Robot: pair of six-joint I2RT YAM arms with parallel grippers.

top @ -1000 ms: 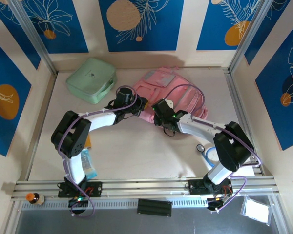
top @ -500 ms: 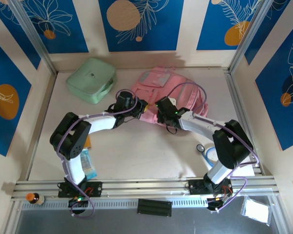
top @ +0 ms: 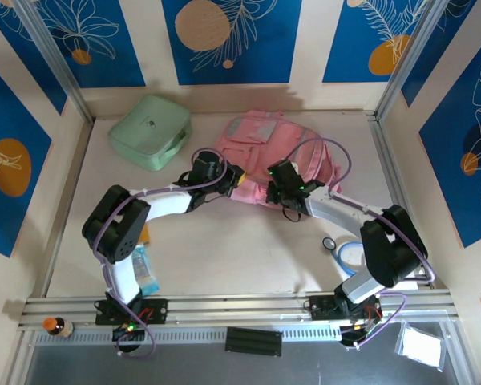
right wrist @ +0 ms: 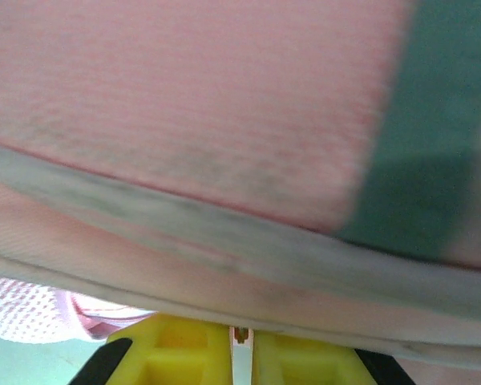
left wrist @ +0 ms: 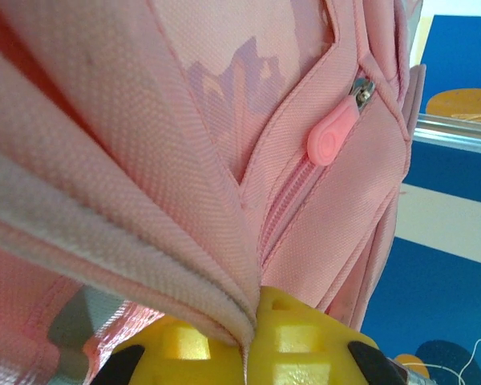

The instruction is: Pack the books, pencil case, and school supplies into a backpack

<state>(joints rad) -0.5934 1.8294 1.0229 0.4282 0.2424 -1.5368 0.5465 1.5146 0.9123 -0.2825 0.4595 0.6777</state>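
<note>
The pink backpack (top: 264, 140) lies at the back middle of the table. My left gripper (top: 240, 177) is at its near left edge, and in the left wrist view the left gripper (left wrist: 252, 329) is shut on a fold of the backpack (left wrist: 224, 120), below a pink zip pull (left wrist: 333, 140). My right gripper (top: 271, 183) is at the near edge just right of it. In the right wrist view the right gripper (right wrist: 240, 333) has its jaws almost together under the backpack's (right wrist: 184, 120) hem, which hides the tips. The books and pencil case are out of view.
A mint-green square case (top: 150, 131) sits back left. A blue-and-white packet (top: 144, 271) and an orange-brown flat edge (top: 144, 234) lie beside the left arm. A small ring (top: 329, 243) and a blue-rimmed disc (top: 349, 253) lie near the right arm. Walls close in on three sides.
My right gripper has moved right along the backpack's near edge, and its jaws have closed. The left gripper has held its grip with little movement.
</note>
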